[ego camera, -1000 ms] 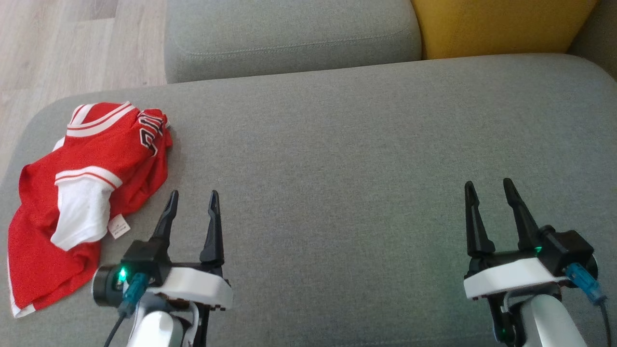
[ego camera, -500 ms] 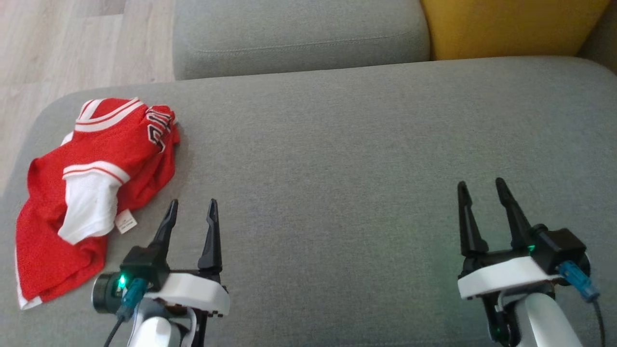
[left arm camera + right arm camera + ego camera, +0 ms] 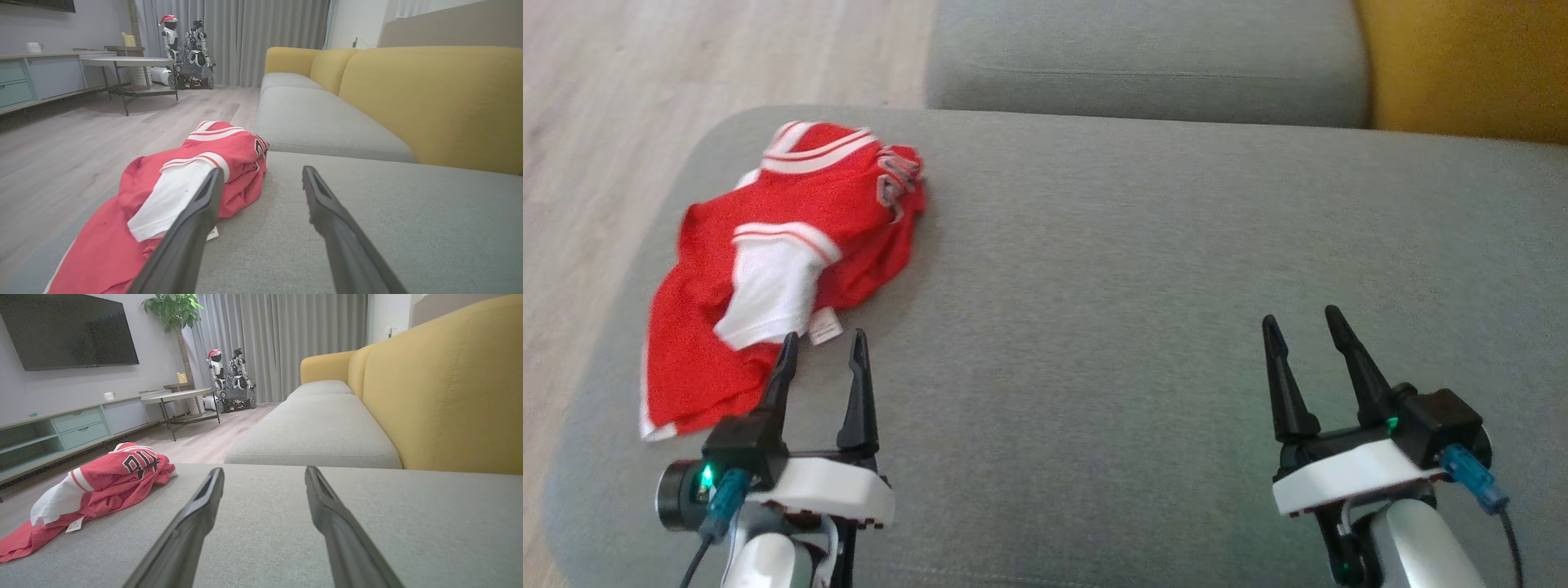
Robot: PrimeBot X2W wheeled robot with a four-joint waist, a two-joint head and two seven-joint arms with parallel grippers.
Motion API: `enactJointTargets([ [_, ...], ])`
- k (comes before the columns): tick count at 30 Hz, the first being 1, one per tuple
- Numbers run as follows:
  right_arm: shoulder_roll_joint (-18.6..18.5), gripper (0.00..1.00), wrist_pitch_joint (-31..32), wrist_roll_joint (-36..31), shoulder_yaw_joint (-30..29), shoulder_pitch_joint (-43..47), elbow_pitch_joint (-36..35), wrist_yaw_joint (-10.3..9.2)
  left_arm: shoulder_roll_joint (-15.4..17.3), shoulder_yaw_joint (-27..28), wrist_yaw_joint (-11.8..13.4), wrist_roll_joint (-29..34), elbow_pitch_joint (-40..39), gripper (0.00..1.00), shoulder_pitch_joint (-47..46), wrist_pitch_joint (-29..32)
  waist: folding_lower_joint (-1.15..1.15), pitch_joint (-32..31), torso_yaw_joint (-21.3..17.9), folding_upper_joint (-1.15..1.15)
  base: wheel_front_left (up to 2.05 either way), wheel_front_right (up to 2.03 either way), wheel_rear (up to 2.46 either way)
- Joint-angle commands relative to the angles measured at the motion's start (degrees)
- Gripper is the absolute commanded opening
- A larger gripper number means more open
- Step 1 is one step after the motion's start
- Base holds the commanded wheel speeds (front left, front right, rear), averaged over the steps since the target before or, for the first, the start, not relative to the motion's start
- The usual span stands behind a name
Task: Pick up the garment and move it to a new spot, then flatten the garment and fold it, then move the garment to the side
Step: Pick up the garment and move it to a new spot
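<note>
Closer now, the left hand [image 3: 823,335] points beside the red shirt [image 3: 849,204] (crumpled on the gray sofa [image 3: 1135,286]); it and the right hand [image 3: 1299,315] are spread, empty.

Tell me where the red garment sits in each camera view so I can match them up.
Head view: garment at upper left, on the grey seat's left end, just beyond the left gripper.
Left wrist view: garment at lower left, partly behind the finger on that view's left.
Right wrist view: garment at far left, in the lower half.
Shared landmark: yellow backrest, top right in the head view, right side in both wrist views.
</note>
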Motion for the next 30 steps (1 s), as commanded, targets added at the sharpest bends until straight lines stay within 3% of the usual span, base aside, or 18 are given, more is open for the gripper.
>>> enactJointTargets([
  [1, -0.3, 1.0, -0.7, 0.1, 1.6, -2.5, -1.8, 0.12, -0.1, 1.9, 0.2, 0.3, -2.2, 1.0, -1.8, -0.7, 0.0, -0.2, 2.8, 0.0, 0.0, 0.0, 0.0],
  [17, -0.3, 1.0, -0.7, 0.9, 3.8, -1.8, -1.2, 0.12, -0.1, 3.1, 0.4, 0.5, -3.3, 1.0, -0.6, -0.7, 0.0, -1.4, 13.4, 0.0, 0.0, 0.0, 0.0],
  [30, -0.3, 1.0, -0.7, 1.3, 4.4, -2.0, -1.1, 0.12, -0.1, 4.8, 1.0, -0.4, -4.2, 1.0, -0.5, -0.7, 0.0, -0.5, 13.2, 0.0, 0.0, 0.0, 0.0],
])
